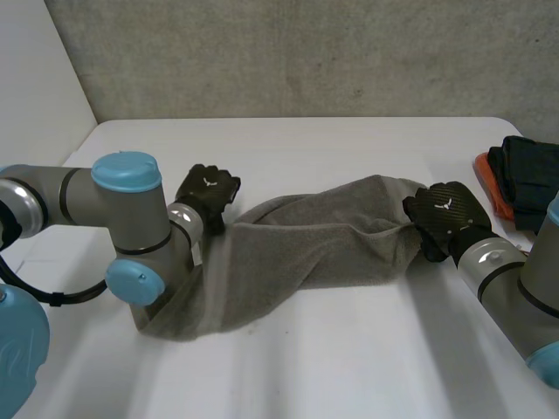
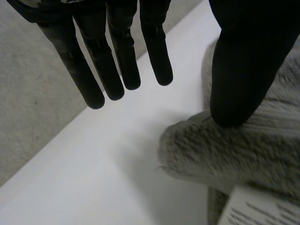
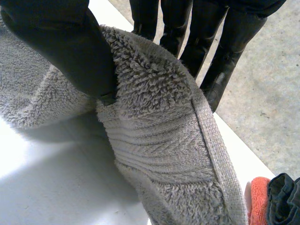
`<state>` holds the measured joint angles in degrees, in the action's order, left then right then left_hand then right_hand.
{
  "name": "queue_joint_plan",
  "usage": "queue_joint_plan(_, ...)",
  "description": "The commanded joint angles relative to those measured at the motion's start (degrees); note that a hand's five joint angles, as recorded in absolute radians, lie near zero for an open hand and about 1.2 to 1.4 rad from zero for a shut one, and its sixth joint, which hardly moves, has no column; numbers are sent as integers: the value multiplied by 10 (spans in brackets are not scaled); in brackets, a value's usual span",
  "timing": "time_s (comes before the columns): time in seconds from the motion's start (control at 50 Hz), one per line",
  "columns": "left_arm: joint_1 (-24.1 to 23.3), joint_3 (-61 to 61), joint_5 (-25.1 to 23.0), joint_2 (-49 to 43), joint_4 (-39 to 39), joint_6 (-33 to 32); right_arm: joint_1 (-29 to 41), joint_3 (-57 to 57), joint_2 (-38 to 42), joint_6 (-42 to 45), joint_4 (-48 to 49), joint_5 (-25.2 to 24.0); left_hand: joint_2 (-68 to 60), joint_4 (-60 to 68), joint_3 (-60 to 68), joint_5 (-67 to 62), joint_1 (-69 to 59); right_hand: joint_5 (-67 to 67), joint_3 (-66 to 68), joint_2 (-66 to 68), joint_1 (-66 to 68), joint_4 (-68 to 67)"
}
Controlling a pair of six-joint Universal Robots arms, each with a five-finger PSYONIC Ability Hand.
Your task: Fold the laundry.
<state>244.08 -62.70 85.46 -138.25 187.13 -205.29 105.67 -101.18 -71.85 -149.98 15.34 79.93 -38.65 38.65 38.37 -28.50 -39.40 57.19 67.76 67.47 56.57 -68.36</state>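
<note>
A grey towel [image 1: 323, 240] lies bunched lengthwise across the white table [image 1: 349, 358], stretching between my two hands. At its left end is my left hand [image 1: 208, 194]. In the left wrist view that hand's fingers [image 2: 112, 61] are straight and off the cloth, and only the thumb [image 2: 243, 70] rests on the towel's fold [image 2: 243, 150]. My right hand [image 1: 445, 214] holds the towel's right end a little above the table. Its thumb [image 3: 65, 47] presses the hemmed edge [image 3: 159, 140] against the fingers [image 3: 201, 37] behind it.
A pile of dark cloth on orange cloth [image 1: 515, 179] sits at the table's right edge, close to my right arm; it is also beside the towel's hem [image 3: 262, 201]. A white label [image 2: 253, 206] shows on the towel. A grey wall stands behind the table.
</note>
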Motion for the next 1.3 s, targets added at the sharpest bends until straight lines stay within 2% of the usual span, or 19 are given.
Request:
queue_joint_plan(0.02, -4, -8, 1, 14, -54, -5, 1, 5, 0, 0, 0, 0, -79, 79, 82, -81, -72, 128, 122, 125, 234, -116)
queue_joint_plan(0.1, -4, -16, 2, 41, -84, -2, 1, 7, 0, 0, 0, 0, -50, 51, 53, -52, -43, 128, 122, 125, 234, -116)
queue_joint_plan(0.28, -4, -33, 17, 85, -84, 2, 1, 5, 0, 0, 0, 0, -22, 22, 25, -23, -14, 128, 122, 125, 234, -116)
queue_joint_plan(0.6, 7, -14, 34, 24, -88, 3, 1, 6, 1, 0, 0, 2, -13, 13, 16, -15, -6, 128, 122, 125, 234, -116)
queue_joint_plan(0.64, 7, -10, 33, 18, -88, 3, 1, 7, 1, 2, 0, 3, -42, 42, 45, -43, -34, 128, 122, 125, 234, -116)
queue_joint_plan(0.72, 6, -8, 34, 24, -88, 6, 1, 11, 1, 9, -2, 5, -394, 394, 397, -396, -387, 128, 122, 125, 234, -116)
queue_joint_plan(0.8, -2, -14, 37, 45, -90, 3, 1, 29, 0, 12, -12, 6, -413, 414, 416, -415, -406, 128, 122, 125, 234, -116)
queue_joint_plan(0.88, -3, -46, 51, 157, -90, 8, 0, 62, -18, 17, -54, 7, -413, 414, 416, -415, -406, 128, 122, 125, 234, -116)
queue_joint_plan(1.04, 2, -134, 62, 365, -85, 4, -20, 178, -102, 85, -251, 0, -413, 414, 416, -415, -406, 128, 122, 125, 234, -116)
queue_joint_plan(1.06, 3, -144, 62, 379, -85, 4, -21, 200, -115, 109, -292, -1, -413, 414, 416, -415, -406, 128, 122, 125, 234, -116)
queue_joint_plan(1.18, 11, -206, 59, 435, -96, 0, -20, 233, -130, 180, -370, -3, -413, 414, 416, -415, -406, 128, 122, 125, 234, -116)
queue_joint_plan(1.3, 17, -255, 59, 404, -82, -11, -15, 235, -88, 224, -393, 1, -413, 414, 416, -415, -406, 128, 122, 125, 234, -116)
